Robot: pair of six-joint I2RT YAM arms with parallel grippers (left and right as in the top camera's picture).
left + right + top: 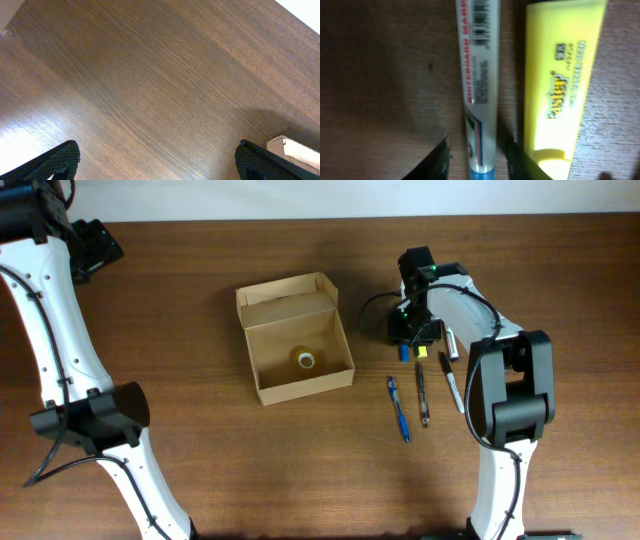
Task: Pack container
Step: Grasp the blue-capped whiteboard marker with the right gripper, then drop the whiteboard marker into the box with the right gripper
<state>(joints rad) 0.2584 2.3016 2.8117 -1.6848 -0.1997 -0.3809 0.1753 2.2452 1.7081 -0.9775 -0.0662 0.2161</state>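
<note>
The container (262, 385) is an open tan cardboard box left of centre, its flap lid raised at the back and a small tape roll (306, 359) on its floor. To its right, my right gripper (413, 340) is down at the table over a white whiteboard marker with a blue cap (480, 90). The wrist view shows its jaws straddling the marker's cap end, with bare wood showing between the left finger (437, 160) and the marker. A yellow highlighter (565, 85) lies alongside on the right. My left gripper (160, 167) hovers open over bare wood at the far back left (95, 245).
Three pens lie in front of the right gripper: a blue one (399, 408), a dark one (422, 393) and a black-and-white one (452, 380). The right arm's base (510, 395) stands nearer the front, to their right. A pale corner (295, 150) shows at the left wrist view's lower right.
</note>
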